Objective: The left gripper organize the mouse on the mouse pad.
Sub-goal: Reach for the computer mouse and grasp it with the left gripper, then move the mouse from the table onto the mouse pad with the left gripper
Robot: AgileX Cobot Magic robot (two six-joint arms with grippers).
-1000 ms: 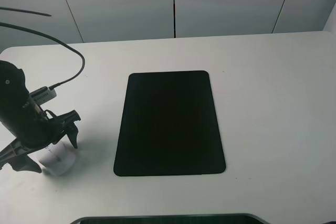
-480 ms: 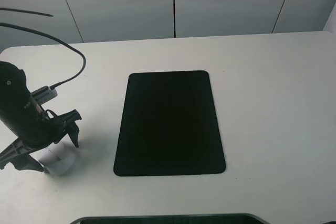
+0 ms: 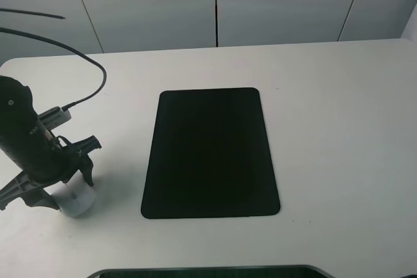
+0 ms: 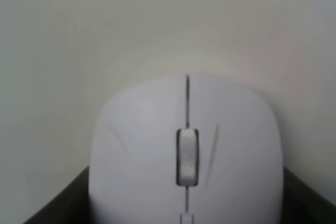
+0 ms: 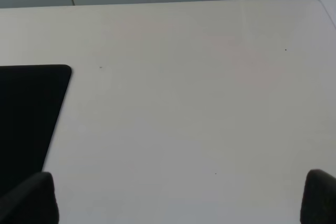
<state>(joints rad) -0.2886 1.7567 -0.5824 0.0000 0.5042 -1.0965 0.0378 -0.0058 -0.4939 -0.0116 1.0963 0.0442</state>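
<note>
The white mouse (image 3: 77, 201) lies on the white table at the near left, well to the left of the black mouse pad (image 3: 210, 154). My left gripper (image 3: 68, 189) straddles it, one dark finger (image 3: 88, 168) on the side toward the pad and the other on the far side. In the left wrist view the mouse (image 4: 186, 150) fills the lower middle of the frame, grey scroll wheel facing the camera, with the dark fingers (image 4: 52, 205) pressed against both flanks. My right gripper (image 5: 178, 198) is open over bare table, and a corner of the mouse pad (image 5: 26, 114) shows beside it.
The white table (image 3: 339, 128) ends at a grey panelled wall behind. A black cable (image 3: 78, 56) loops from the left arm over the table's far left. A dark edge (image 3: 208, 271) runs along the near side.
The left gripper's fingers have drawn in against the mouse, and the mouse has shifted slightly toward the pad. The pad has not moved.
</note>
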